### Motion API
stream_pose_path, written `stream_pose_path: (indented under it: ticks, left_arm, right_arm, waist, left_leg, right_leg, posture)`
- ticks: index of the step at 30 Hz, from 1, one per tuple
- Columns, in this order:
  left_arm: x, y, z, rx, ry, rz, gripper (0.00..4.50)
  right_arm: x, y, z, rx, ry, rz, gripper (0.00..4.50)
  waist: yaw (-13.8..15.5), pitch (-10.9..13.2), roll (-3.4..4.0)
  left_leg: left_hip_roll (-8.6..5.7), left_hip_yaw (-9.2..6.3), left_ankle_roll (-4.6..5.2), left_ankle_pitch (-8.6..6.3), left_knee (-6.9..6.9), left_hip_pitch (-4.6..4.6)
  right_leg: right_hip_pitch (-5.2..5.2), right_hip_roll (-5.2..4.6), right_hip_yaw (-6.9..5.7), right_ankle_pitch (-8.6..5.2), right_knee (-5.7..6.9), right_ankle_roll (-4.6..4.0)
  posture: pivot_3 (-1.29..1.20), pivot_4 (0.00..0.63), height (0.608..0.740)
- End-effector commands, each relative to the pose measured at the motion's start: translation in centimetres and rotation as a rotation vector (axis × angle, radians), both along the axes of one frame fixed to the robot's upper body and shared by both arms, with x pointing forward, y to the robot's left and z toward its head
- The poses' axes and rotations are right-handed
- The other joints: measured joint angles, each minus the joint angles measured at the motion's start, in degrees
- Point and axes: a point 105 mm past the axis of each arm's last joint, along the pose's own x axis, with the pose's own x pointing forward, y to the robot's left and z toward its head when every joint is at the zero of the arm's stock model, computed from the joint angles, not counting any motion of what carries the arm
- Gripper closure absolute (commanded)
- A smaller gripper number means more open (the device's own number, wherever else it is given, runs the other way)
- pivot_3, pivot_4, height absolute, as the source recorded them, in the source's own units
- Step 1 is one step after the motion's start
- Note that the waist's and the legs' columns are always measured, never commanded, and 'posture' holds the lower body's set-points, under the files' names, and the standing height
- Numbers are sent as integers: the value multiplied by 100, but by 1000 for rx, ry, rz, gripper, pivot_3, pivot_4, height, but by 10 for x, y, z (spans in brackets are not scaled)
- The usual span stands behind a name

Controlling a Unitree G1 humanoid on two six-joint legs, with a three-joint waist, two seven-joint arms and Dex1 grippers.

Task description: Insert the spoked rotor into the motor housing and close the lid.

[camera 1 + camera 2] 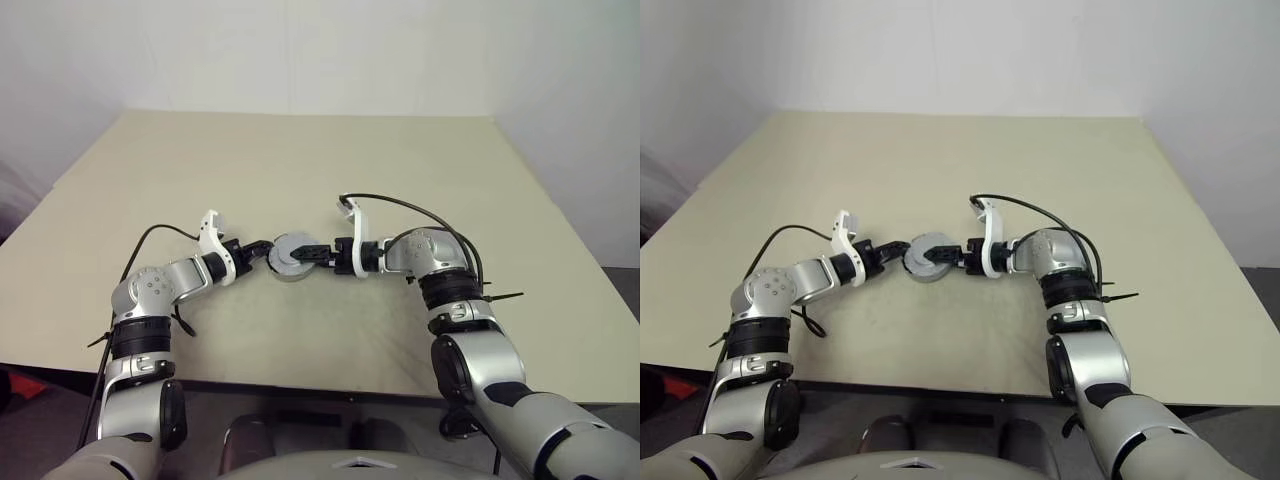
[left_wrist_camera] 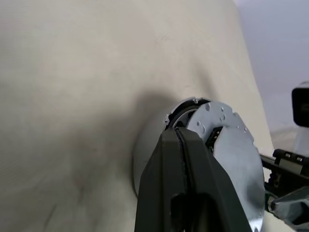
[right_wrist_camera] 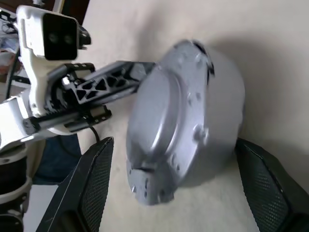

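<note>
Centrally on the beige surface (image 1: 300, 170), the motor housing (image 1: 289, 267) sits between both claws. Left wrist view: left claw (image 2: 186, 145) pressed together at the lid (image 2: 236, 164). Right wrist view: right claw (image 3: 174, 183) spread apart, straddling the housing.

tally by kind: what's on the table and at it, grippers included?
Motor housing: 1
Lid, partly lowered over the housing: 1
Grippers: 2, the left gripper shut at the lid's edge, the right gripper open around the assembly
Table: 1
Total: 5
</note>
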Motion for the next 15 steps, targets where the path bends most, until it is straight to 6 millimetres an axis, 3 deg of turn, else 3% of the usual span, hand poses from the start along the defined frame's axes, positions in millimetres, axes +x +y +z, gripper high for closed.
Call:
stream_pose_path:
  ticks: [1,9,15]
  left_arm:
    - [1,4,5,5,-25,8,4500]
    - [-5,2,21,-7,-131,-24,4500]
    - [-12,5,25,20,-186,-31,4500]
  right_arm:
    - [7,5,20,42,-96,0,34]
    - [41,-11,3,-139,-251,-181,34]
    - [53,-19,-5,-271,-449,-215,34]
  waist:
    - [0,1,0]
    - [19,1,0]
    - [63,1,0]
  left_leg:
    - [0,0,-4,3,0,1]
    - [1,-1,-17,10,1,-3]
    - [1,-2,-17,10,10,-3]
  right_leg:
    - [0,0,1,0,6,0]
    - [-8,0,1,0,10,-1]
    - [-6,-3,0,1,17,-1]
  posture:
    - [0,0,740]
    - [0,0,740]
    - [0,0,740]
